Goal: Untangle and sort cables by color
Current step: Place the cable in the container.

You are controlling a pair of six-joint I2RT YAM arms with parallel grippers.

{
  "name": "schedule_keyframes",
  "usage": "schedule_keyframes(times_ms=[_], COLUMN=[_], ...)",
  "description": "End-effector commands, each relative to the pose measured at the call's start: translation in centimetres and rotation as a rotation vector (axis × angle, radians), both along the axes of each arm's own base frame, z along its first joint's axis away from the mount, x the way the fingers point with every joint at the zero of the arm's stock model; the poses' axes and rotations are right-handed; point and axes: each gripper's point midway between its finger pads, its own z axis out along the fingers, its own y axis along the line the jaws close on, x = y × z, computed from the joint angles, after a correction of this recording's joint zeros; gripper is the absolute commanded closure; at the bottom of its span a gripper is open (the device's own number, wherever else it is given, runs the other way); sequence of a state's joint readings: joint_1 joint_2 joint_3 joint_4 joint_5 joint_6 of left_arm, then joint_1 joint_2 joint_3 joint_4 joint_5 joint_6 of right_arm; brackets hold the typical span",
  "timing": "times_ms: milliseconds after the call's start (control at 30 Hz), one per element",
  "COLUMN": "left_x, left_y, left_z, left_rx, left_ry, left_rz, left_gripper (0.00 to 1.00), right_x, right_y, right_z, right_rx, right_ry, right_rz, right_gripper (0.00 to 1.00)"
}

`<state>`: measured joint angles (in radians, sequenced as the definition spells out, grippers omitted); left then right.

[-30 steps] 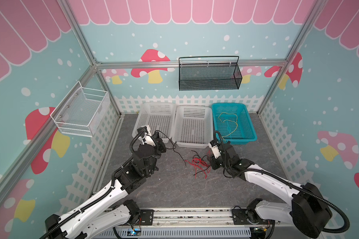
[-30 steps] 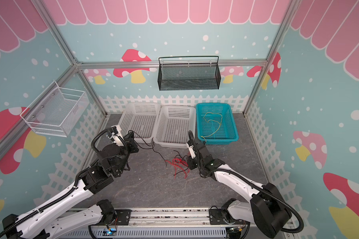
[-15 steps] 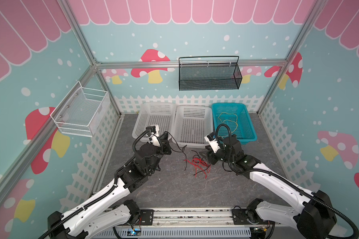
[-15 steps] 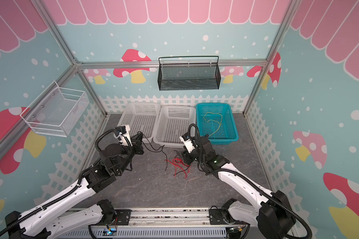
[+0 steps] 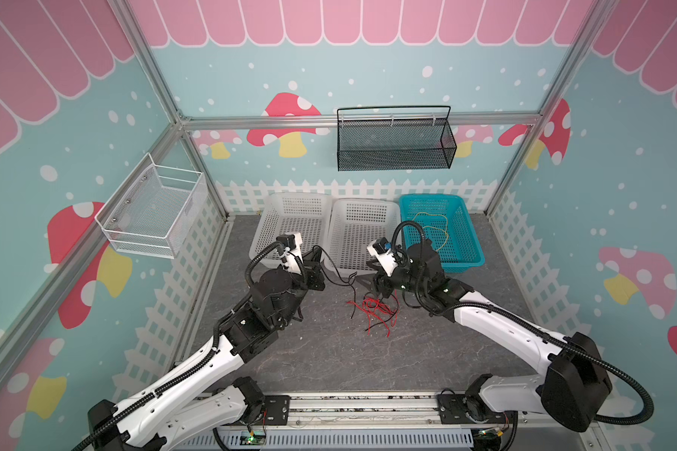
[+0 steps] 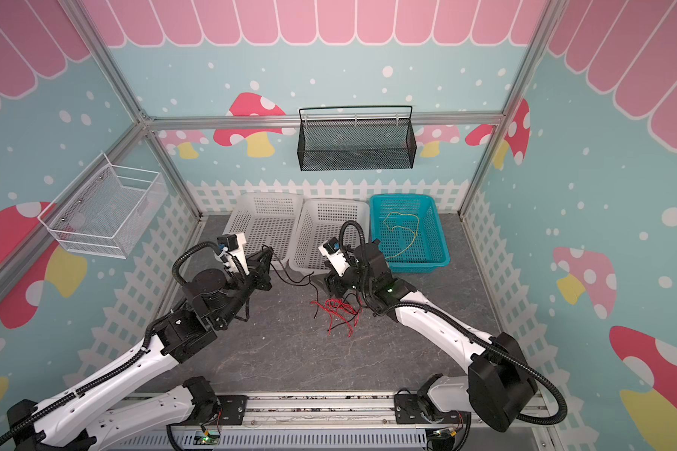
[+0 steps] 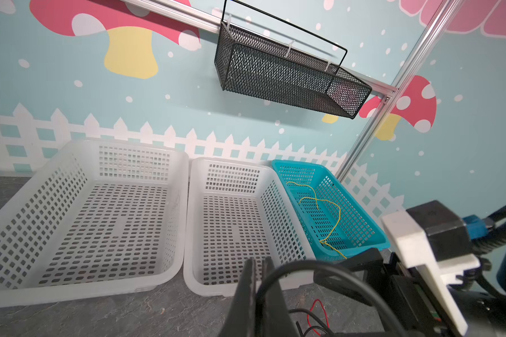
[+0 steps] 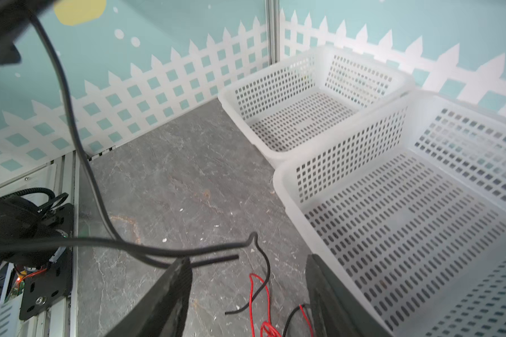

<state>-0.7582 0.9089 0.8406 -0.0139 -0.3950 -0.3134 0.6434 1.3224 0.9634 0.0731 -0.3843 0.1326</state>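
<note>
Left tool [image 7: 257,265] has its two flat black fingers pressed together on a thin, smooth black cable [image 8: 70,116]. In the right wrist view the cable sags away from it in two strands. One strand ends in a blunt cut tip. The other kinks into a small hook and drops in a curve to the tabletop [image 5: 329,359], a grey surface with a veined, stone-like pattern.

The right tool [image 8: 247,259] stands with its dark wedge-shaped fingers spread apart and nothing between them. The cut tip of the black cable lies just beside one finger.

Below and just in front of that tool, near the middle of the tabletop, a loose tangle of thread-like red cables [image 5: 376,310] lies in loops and zigzags. A few black strands are mixed in.

Three rectangular plastic baskets with grid-perforated walls and slotted floors stand side by side along the rear edge. The left white basket [image 5: 294,197] and the middle white basket [image 5: 368,203] are translucent and hold no cables. The teal basket [image 5: 430,197], nearest the rear right corner, holds a single wavy yellow cable [image 7: 327,210] on its floor.

A black expanded-mesh basket [image 5: 393,152] with a thin wire rim hangs on the rear wall. A white wire-mesh basket [image 5: 153,218] hangs on the left wall.
</note>
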Motion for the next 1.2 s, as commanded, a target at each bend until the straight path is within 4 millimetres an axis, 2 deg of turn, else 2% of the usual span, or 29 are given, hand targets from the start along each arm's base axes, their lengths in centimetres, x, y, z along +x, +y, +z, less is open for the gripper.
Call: schedule_keyframes(times_ms=[0, 333, 533, 667, 1000, 1133, 1167], left_x=[-0.2, 0.7, 1.9, 2.2, 2.4, 2.3, 2.3], left_y=[0.2, -0.2, 0.4, -0.2, -1.5, -1.5, -1.5], left_z=[1.3, 0.4, -0.5, -0.9, -1.3, -1.5, -1.5], left_rx=[-0.024, -0.017, 0.019, 0.02, 0.023, 0.02, 0.019], left_ry=[-0.02, 0.012, 0.041, 0.054, 0.076, 0.078, 0.077], left_rz=[-0.003, 0.02, 0.094, 0.082, 0.029, 0.025, 0.025], left_gripper=[1.0, 1.0, 1.0, 1.0, 1.0, 1.0, 1.0], right_x=[-0.2, -3.3, -5.1, -6.0, -5.3, -4.6, -4.4], right_y=[1.1, 3.1, 2.9, 3.0, 4.2, 4.9, 5.1], right_z=[2.6, 5.4, 6.8, 7.4, 7.5, 7.3, 7.2], right_rx=[0.033, 0.067, 0.086, 0.105, 0.114, 0.109, 0.107], right_ry=[-0.079, -0.129, -0.156, -0.163, -0.143, -0.119, -0.112], right_rz=[0.062, 0.242, 0.305, 0.343, 0.347, 0.338, 0.341], right_gripper=[0.36, 0.4, 0.43, 0.46, 0.49, 0.61, 0.66])
